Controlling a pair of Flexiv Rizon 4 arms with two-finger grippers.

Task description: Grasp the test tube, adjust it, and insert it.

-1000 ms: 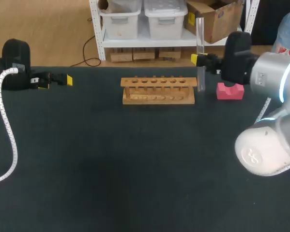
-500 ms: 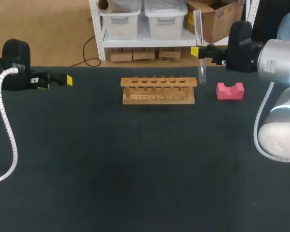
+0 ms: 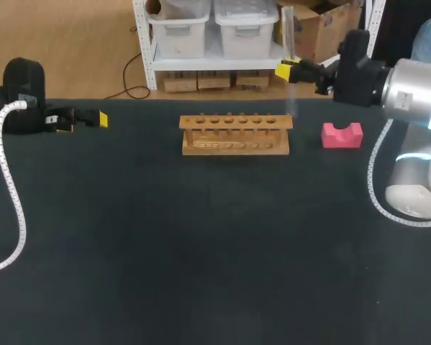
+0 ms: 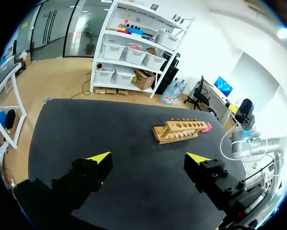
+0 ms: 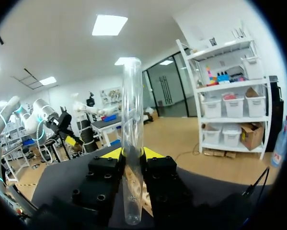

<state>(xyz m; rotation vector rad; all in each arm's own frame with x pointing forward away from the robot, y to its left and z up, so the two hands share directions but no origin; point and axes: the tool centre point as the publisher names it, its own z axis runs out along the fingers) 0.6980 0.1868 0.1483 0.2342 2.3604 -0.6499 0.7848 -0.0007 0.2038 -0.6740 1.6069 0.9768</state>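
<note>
A clear glass test tube (image 3: 288,36) stands upright in the air, my right gripper (image 3: 287,71) shut on its middle. Its lower end hangs just above and behind the right end of the wooden rack (image 3: 235,134), which has a row of several holes. In the right wrist view the test tube (image 5: 132,134) rises between the yellow-tipped fingers (image 5: 152,153) of that gripper (image 5: 133,153). My left gripper (image 3: 83,121) rests at the table's far left, open and holding nothing. From the left wrist view, the left gripper (image 4: 148,158) has the rack (image 4: 178,131) far ahead of it.
A pink notched block (image 3: 342,134) sits right of the rack, below my right arm. The dark table (image 3: 201,244) stretches wide in front of the rack. A white cable (image 3: 10,194) runs along the left side.
My right gripper has lifted the test tube higher and carried it slightly left, from beside the rack's right end to above it. The left arm has not moved.
</note>
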